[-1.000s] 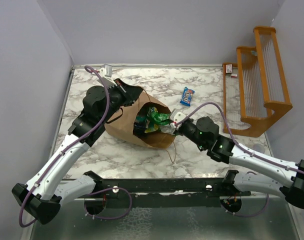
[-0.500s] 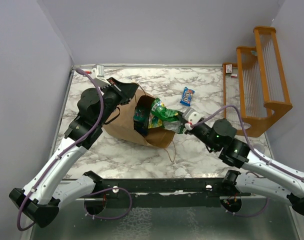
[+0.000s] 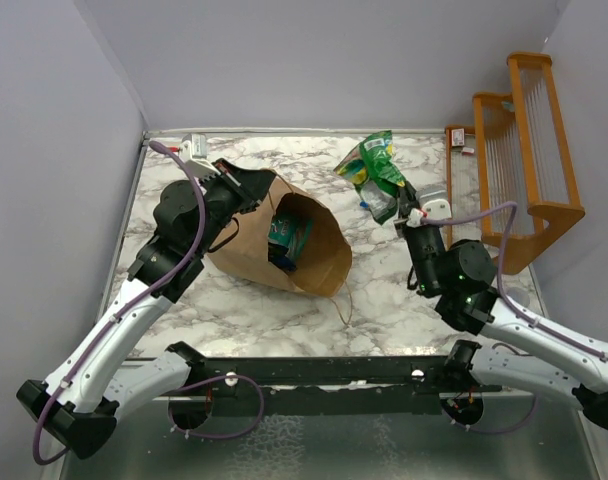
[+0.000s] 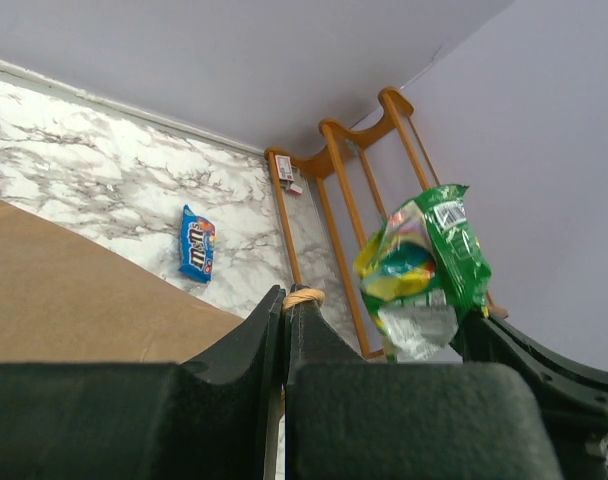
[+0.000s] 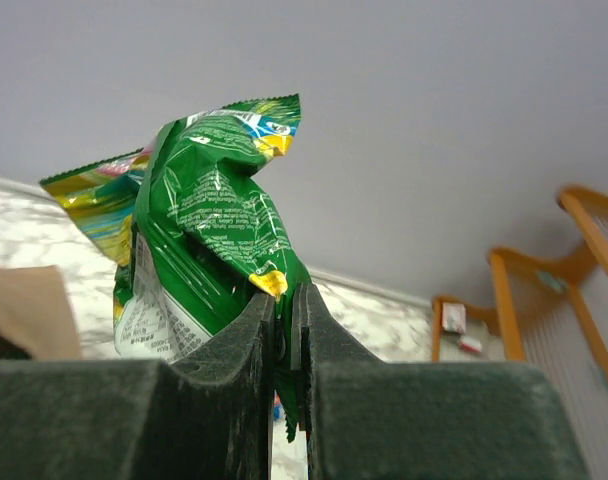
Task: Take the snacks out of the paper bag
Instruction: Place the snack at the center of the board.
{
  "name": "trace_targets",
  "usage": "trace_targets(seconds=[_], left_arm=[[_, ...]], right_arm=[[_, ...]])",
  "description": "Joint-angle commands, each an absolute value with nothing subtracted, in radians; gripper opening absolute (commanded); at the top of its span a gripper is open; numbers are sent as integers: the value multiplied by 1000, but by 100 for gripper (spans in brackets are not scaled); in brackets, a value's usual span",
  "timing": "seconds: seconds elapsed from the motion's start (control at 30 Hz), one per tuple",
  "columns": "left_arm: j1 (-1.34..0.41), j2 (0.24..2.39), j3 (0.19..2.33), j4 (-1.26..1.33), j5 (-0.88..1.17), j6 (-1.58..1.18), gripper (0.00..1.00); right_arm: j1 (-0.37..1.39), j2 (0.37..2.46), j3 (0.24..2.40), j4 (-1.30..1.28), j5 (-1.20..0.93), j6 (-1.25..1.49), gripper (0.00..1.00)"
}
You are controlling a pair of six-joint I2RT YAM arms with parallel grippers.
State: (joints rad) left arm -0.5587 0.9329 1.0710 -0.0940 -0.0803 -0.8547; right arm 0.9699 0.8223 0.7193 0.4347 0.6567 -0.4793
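Note:
The brown paper bag [image 3: 246, 252] lies on its side, mouth facing right, with a teal packet [image 3: 285, 232] showing inside. My left gripper [image 3: 254, 184] is shut on the bag's twisted paper handle [image 4: 304, 296] at the upper rim [image 4: 74, 300]. My right gripper [image 3: 394, 203] is shut on a green and yellow snack packet [image 3: 373, 168], held in the air to the right of the bag; it also shows in the right wrist view [image 5: 219, 220] and the left wrist view [image 4: 424, 262]. A blue packet [image 4: 197, 243] lies on the table.
An orange wooden rack [image 3: 519, 160] stands at the right edge against the wall, also in the right wrist view [image 5: 544, 275]. The bag's second handle [image 3: 346, 305] trails on the marble table [image 3: 404, 290]. Grey walls close the back and sides.
My right gripper has pulled the green and yellow packet out of the bag's mouth and lifted it up and to the right. My left gripper has kept hold of the handle.

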Motion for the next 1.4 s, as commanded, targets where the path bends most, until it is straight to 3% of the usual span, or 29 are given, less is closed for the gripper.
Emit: trace_targets(seconds=[0.0,0.13,0.33,0.47,0.7,0.9,1.1,1.37], left_arm=[[-557,905,1073,-85,-109,-854,0],[-557,904,1070,-85,-103,-856,0],[-557,888,1051,-84,-103,-857,0],[-557,881,1042,-84,-109,-852,0],[-557,884,1042,-82,-100,-856,0],[-557,883,1041,-82,-97,-866,0],[-557,890,1037,-76,-86,-877,0],[-557,898,1038,-81,-82,-878,0]], right_arm=[[971,900,784,718,936,-501,2],[878,1015,815,785,962,-491,3],[584,1183,954,269,744,21,5],[515,1305,949,261,675,109,2],[435,1556,929,275,754,223,2],[346,1634,915,242,661,332,3],[311,1688,908,237,641,389,9],[298,1743,950,248,618,364,30]])
